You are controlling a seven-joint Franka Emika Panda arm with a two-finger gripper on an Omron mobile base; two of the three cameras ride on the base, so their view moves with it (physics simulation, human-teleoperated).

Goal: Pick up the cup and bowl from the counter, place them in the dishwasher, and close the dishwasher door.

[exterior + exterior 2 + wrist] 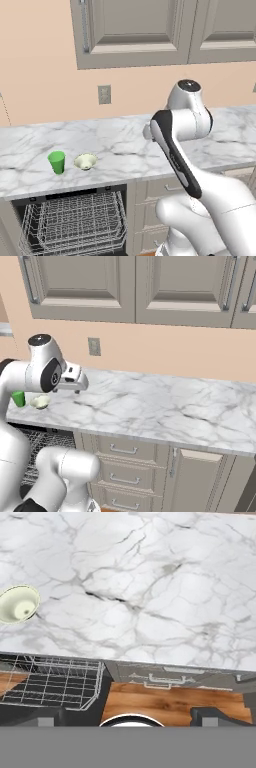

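Note:
The green cup (56,162) stands upright on the marble counter (125,142), with the cream bowl (85,161) just to its right. From the right base view the cup (19,399) is partly behind my arm and the bowl (40,401) sits beside it. Below them the dishwasher (75,220) stands open with its wire rack pulled out. I cannot make out the dishwasher door. My gripper (131,717) hovers above the counter's front edge, right of the bowl (18,604), open with nothing between its fingertips (220,714).
Grey-beige drawers (122,451) and a cabinet door (205,481) run under the counter (165,406) to the right of the dishwasher. Upper cabinets (130,30) hang on the wall, with an outlet (104,94) below. Wooden floor (170,704) shows beneath the counter edge.

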